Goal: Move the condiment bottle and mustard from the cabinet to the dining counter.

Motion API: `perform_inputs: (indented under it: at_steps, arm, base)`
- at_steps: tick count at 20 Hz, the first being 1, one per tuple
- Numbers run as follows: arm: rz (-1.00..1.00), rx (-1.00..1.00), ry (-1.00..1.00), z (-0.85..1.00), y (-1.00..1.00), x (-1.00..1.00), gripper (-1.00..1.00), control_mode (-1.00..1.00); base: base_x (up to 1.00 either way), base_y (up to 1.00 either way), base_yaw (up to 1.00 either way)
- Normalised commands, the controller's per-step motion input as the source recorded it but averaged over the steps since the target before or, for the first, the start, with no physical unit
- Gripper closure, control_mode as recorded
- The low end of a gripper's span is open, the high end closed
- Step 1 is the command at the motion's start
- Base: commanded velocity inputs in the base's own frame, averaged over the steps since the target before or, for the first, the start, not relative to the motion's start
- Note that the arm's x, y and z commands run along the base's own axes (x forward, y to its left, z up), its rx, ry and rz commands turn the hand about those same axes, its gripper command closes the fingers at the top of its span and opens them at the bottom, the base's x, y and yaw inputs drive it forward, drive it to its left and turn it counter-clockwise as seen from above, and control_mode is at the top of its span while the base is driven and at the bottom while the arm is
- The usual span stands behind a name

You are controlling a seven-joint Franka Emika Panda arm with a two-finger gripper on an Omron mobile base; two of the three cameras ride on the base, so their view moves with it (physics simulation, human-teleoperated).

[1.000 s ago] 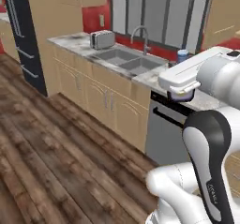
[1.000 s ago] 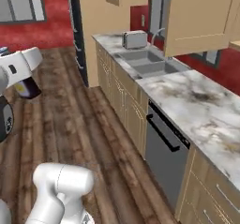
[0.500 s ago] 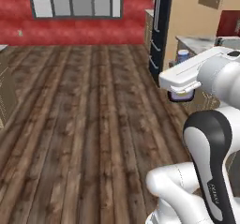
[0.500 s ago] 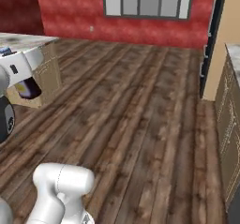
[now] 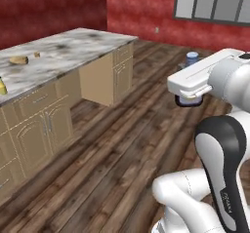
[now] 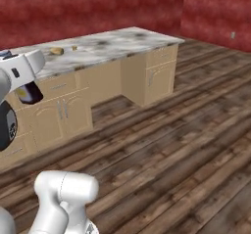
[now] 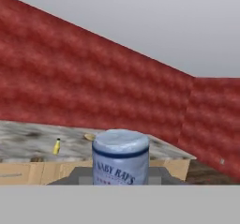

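Observation:
My gripper point(image 7: 121, 177) is shut on the condiment bottle point(image 7: 121, 155), whose pale bluish cap and "Baby Ray's" label sit close in front of the hand camera. In the left base view the bottle's cap point(image 5: 192, 58) pokes up above the white hand and its dark base hangs below at the gripper point(image 5: 189, 99), over the wooden floor. The right base view shows the dark bottle point(image 6: 30, 95) in the gripper point(image 6: 27, 91) at far left. The mustard point(image 7: 56, 146) stands upright on the dining counter point(image 7: 28, 141). The cabinet is out of view.
The dining counter point(image 5: 63, 49) runs along the left over tan drawers and doors point(image 5: 44, 125), with a tan bread-like lump point(image 5: 18, 60) on top. Across the room it shows too point(image 6: 112, 39). Wooden floor point(image 5: 122, 144) lies between me and it. Red walls stand behind.
The whole picture has swung: the base has turned from the sink counter, past the red wall and window, to face the dining counter. The gripper still holds the bottle.

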Motion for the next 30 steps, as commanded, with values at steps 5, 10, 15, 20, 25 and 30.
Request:
perform_inputs:
  at_steps: [5,10,15,20,25,30]
  arm:
    - [0.00,0.00,0.00,0.00,0.00,0.00,1.00,1.00]
    - [0.00,0.00,0.00,0.00,0.00,0.00,1.00,1.00]
    - [0.00,0.00,0.00,0.00,0.00,0.00,1.00,1.00]
    - [0.00,0.00,0.00,0.00,0.00,0.00,1.00,1.00]
    - [0.00,0.00,0.00,0.00,0.00,0.00,1.00,1.00]
    - [0.00,0.00,0.00,0.00,0.00,0.00,1.00,1.00]
  base:
    - [0.33,0.28,0.02]
    - [0.18,0.02,0.00]
    - [0.18,-0.09,0.00]
    - [0.77,-0.01,0.07]
    - [1.00,0.00,0.07]
    - [1.00,0.00,0.13]
